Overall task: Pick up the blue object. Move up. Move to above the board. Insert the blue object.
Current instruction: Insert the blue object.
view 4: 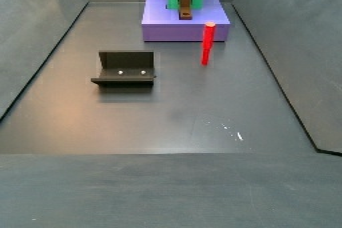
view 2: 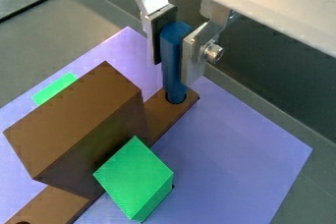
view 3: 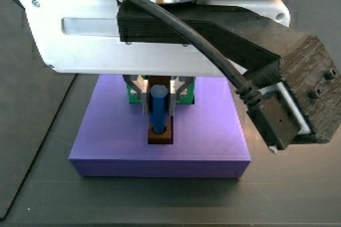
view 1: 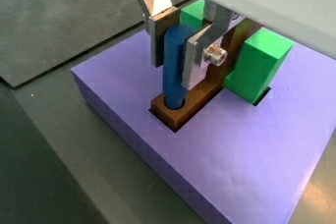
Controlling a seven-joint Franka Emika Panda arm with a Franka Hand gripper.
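- While the hand (view 1: 180, 55) appears clamped on the peg (view 1: 174, 71), the peg stands upright with its foot at the hole in the board (view 1: 199, 102), on the slab (view 1: 197, 179).
- Risk: a slight tilt could jam the peg against the hole's rim.
- Risk: early release could leave it half-seated and let it topple.

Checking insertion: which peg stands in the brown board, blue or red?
The blue peg, between the hand's fingers; the red peg stands on the floor.
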